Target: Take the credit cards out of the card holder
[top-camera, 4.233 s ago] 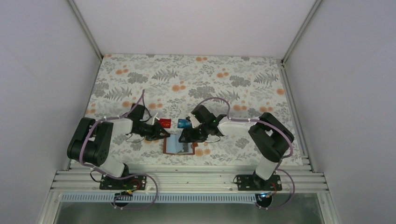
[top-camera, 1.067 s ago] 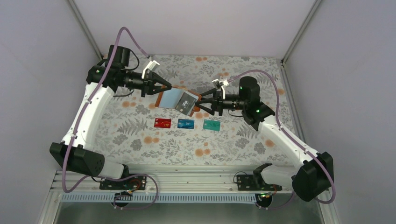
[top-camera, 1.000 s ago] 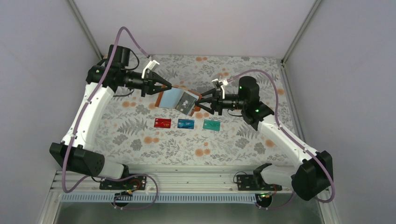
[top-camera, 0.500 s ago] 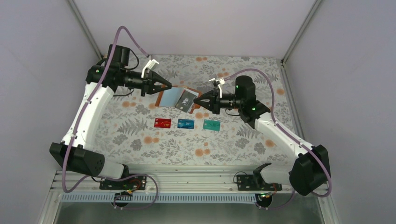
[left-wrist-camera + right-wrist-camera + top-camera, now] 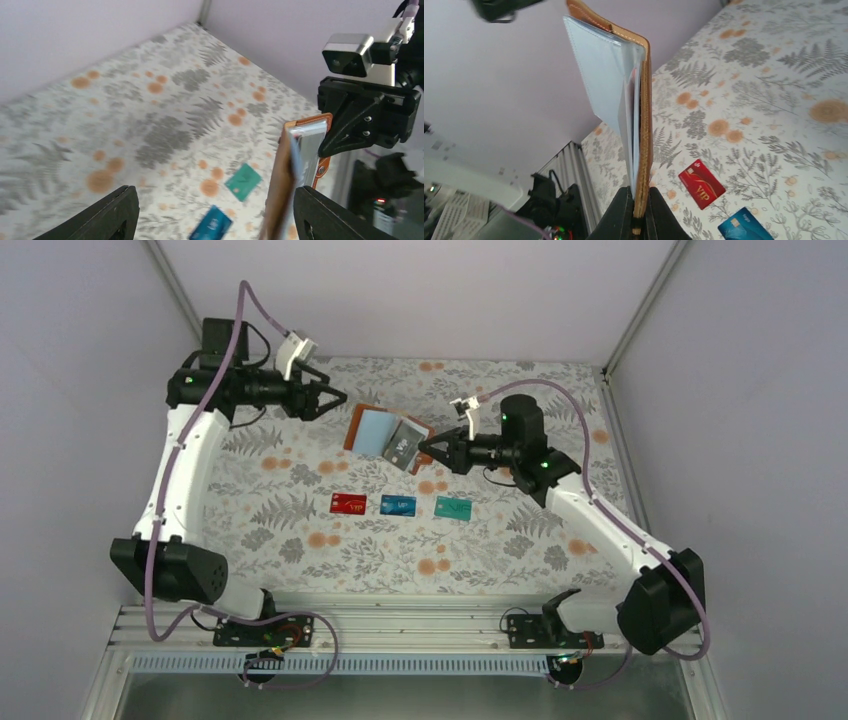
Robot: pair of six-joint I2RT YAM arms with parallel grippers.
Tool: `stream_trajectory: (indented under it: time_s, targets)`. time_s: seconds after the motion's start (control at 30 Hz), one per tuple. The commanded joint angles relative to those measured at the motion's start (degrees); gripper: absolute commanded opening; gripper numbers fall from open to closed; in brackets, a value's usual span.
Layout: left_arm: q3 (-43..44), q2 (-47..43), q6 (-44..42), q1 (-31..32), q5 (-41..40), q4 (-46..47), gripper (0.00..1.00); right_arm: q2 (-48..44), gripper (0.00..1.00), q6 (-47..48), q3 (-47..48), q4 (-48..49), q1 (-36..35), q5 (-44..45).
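The brown card holder (image 5: 372, 430) hangs open above the far part of the table, pale pockets showing, with a black card (image 5: 402, 447) still in it. My right gripper (image 5: 436, 451) is shut on its right edge; in the right wrist view the leather cover (image 5: 644, 115) rises straight from the shut gripper (image 5: 639, 194). My left gripper (image 5: 326, 400) stands open to the left of the holder and apart from it, nothing between its fingers (image 5: 102, 215). On the table lie a red card (image 5: 348, 503), a blue card (image 5: 398, 505) and a teal card (image 5: 453, 507).
The flowered cloth (image 5: 300, 530) covers the table. Grey walls close in the back and both sides, and an aluminium rail (image 5: 400, 625) runs along the near edge by the arm bases.
My left gripper has opened, let go of the holder's left cover and drawn back to the left. The right gripper has closed on the holder and now holds it up above the table.
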State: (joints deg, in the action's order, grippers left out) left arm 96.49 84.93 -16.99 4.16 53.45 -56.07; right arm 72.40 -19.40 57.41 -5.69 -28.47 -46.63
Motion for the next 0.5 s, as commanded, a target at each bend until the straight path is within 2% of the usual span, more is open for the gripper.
stream_trajectory:
  time_s: [0.0, 0.07, 0.13, 0.3, 0.4, 0.47]
  targets:
    - [7.95, -3.23, -3.53, -0.64, -7.44, 2.56, 0.77, 3.08, 0.04, -4.49, 4.65, -5.79, -0.07, 7.54]
    - [8.65, -5.01, -4.85, -0.31, -6.62, 3.43, 0.75, 4.23, 0.04, -4.84, 6.36, -7.57, -0.22, 9.63]
    - [9.18, -5.14, -7.44, 2.24, -1.83, -0.44, 0.67, 4.82, 0.04, -4.12, 7.29, -8.22, -0.24, 10.08]
    - [1.34, -4.29, -15.39, 18.88, 0.64, -8.43, 0.56, 4.82, 0.04, -1.26, 7.41, -4.98, -0.42, 2.48]
    - [-1.26, -3.5, -15.3, 20.79, 0.53, -7.94, 0.4, 3.67, 0.04, 1.96, 7.03, -4.32, -0.44, -0.33]
    - [-2.03, -3.32, -14.66, 20.83, -1.0, -6.51, 0.37, 2.69, 0.04, 3.86, 6.55, -3.47, -0.5, -2.91]
